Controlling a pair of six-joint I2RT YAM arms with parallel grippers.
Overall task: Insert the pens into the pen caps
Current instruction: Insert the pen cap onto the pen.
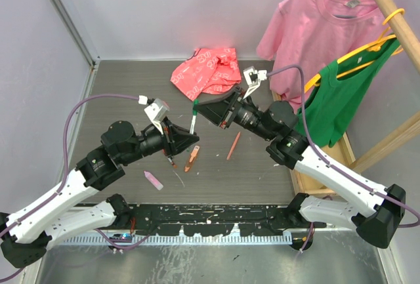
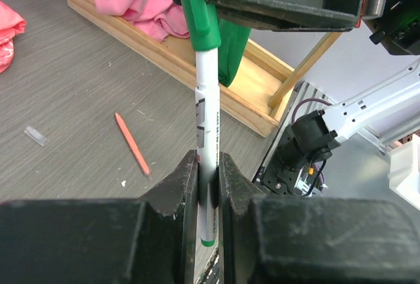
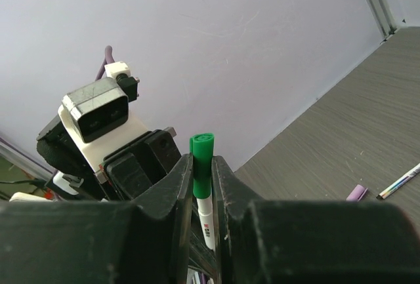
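A white marker (image 1: 192, 121) hangs above the table between both grippers. My left gripper (image 1: 191, 137) is shut on its lower barrel; in the left wrist view the gripper (image 2: 209, 162) pinches the marker (image 2: 207, 113) just above its green end band. My right gripper (image 1: 202, 107) is shut on the green cap (image 1: 195, 105), which sits over the marker's upper end. The right wrist view shows that gripper (image 3: 203, 162) around the cap (image 3: 202, 156), with the white barrel (image 3: 207, 222) below it. The cap also shows in the left wrist view (image 2: 200, 8).
On the table lie a salmon-orange pen (image 1: 233, 145), a short orange pen (image 1: 191, 158), a dark red pen (image 1: 170, 160) and a lilac cap (image 1: 153, 180). A red patterned cloth (image 1: 207, 69) lies at the back. A wooden rack (image 1: 387, 143) holds pink and green shirts at the right.
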